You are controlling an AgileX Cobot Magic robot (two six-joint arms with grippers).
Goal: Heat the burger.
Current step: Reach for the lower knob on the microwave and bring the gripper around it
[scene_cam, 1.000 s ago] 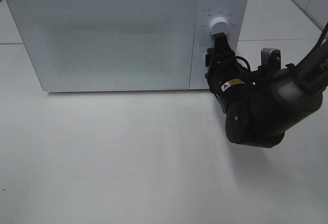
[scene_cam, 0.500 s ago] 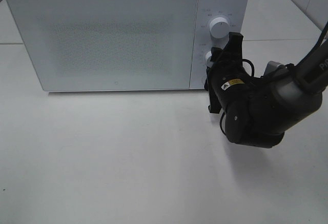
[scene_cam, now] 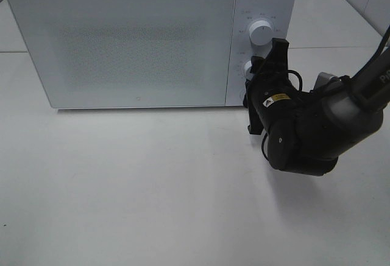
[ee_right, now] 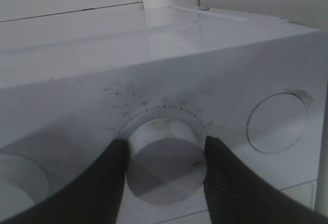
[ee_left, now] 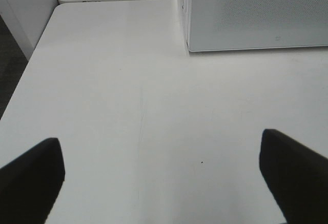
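Note:
The burger is hidden; no view shows it. The white microwave stands at the back of the table with its door shut. My right gripper reaches its control panel and is shut on the lower knob. In the right wrist view the two dark fingers press on either side of that lower knob. My left gripper is open over bare table, with nothing between its fingers, and does not show in the exterior high view.
The upper knob sits free above the held one. A round button lies on the panel beside the held knob. The white table spreads in front of the microwave, its left edge showing in the left wrist view.
My right gripper has stayed on the lower knob and rolled its wrist. It has held still for the last half second.

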